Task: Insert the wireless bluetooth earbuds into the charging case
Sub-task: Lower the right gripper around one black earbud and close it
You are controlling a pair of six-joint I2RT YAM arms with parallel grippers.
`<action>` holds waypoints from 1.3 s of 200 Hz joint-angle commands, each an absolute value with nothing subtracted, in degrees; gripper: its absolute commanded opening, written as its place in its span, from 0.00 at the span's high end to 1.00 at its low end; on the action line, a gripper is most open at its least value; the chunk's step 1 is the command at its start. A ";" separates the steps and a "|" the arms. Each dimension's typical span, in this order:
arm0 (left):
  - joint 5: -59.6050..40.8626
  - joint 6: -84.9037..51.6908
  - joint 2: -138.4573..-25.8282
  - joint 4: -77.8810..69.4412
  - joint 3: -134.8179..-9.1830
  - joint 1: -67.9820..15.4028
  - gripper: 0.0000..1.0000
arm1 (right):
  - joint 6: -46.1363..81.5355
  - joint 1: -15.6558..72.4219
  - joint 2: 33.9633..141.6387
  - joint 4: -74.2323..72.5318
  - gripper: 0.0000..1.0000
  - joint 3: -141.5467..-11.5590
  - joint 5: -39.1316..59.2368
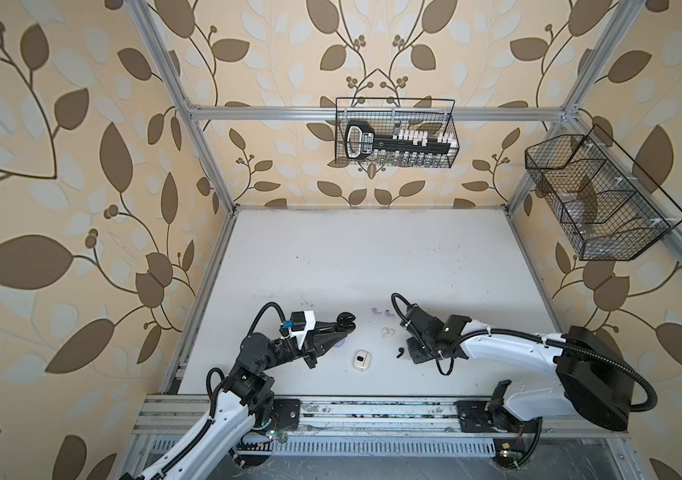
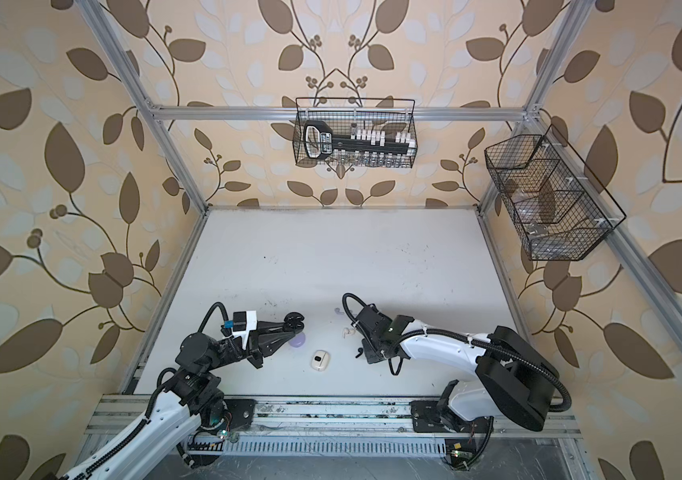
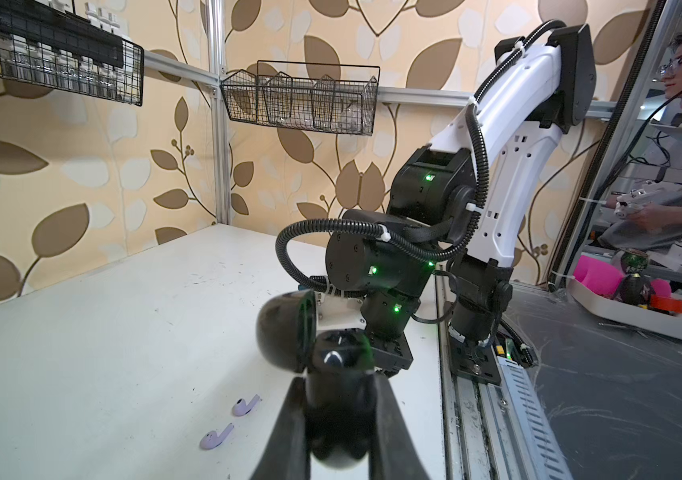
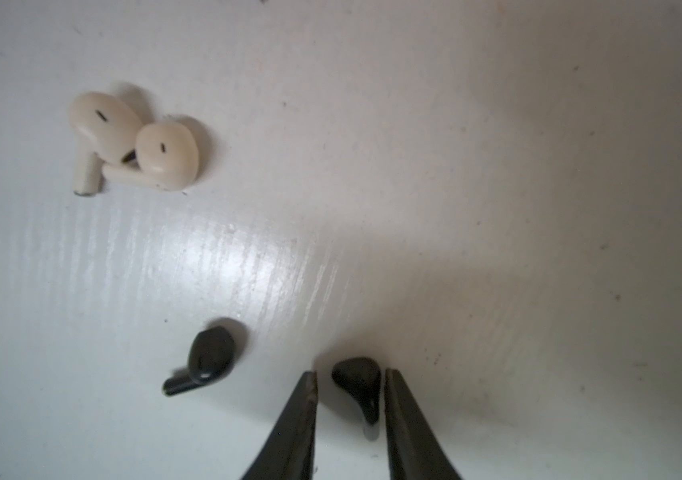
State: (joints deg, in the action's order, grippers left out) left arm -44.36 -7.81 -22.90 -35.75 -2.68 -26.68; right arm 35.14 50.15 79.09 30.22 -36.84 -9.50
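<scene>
My left gripper (image 3: 335, 386) is shut on a black charging case (image 3: 331, 361) whose lid (image 3: 285, 324) stands open; in a top view it is held above the table (image 1: 346, 322). My right gripper (image 4: 350, 374) points down at the table, its jaws open on either side of a black earbud (image 4: 358, 382), with a small gap at one finger. A second black earbud (image 4: 208, 357) lies beside it. Two cream earbuds (image 4: 102, 120) touch each other. Two lavender earbuds (image 3: 245, 405) lie on the table. A cream case (image 1: 359, 359) lies between the arms.
A lavender case (image 2: 300, 341) lies partly under the left gripper. A wire basket (image 1: 395, 133) hangs on the back rail and another (image 1: 597, 199) on the right wall. An aluminium rail (image 1: 372, 411) runs along the table's front edge.
</scene>
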 commanded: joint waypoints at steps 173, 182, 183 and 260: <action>-44.57 -7.35 -22.59 -38.43 -3.08 -27.16 1.00 | 36.40 50.98 81.37 30.23 0.65 -36.34 -12.30; -44.65 -7.32 -22.59 -38.42 -3.02 -27.13 1.00 | 36.41 50.98 81.53 30.23 0.68 -36.45 -12.26; -44.65 -7.35 -22.59 -38.41 -3.00 -27.14 1.00 | 36.35 50.98 81.55 30.19 0.68 -36.46 -12.28; -44.69 -7.43 -22.50 -38.43 -3.07 -27.11 1.00 | 36.63 51.41 81.33 30.79 0.76 -36.74 -12.69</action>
State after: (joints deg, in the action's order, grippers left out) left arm -44.40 -7.81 -22.87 -35.75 -2.70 -26.68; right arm 36.12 51.00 80.34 28.38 -36.99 -11.60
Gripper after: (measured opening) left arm 0.182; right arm 0.249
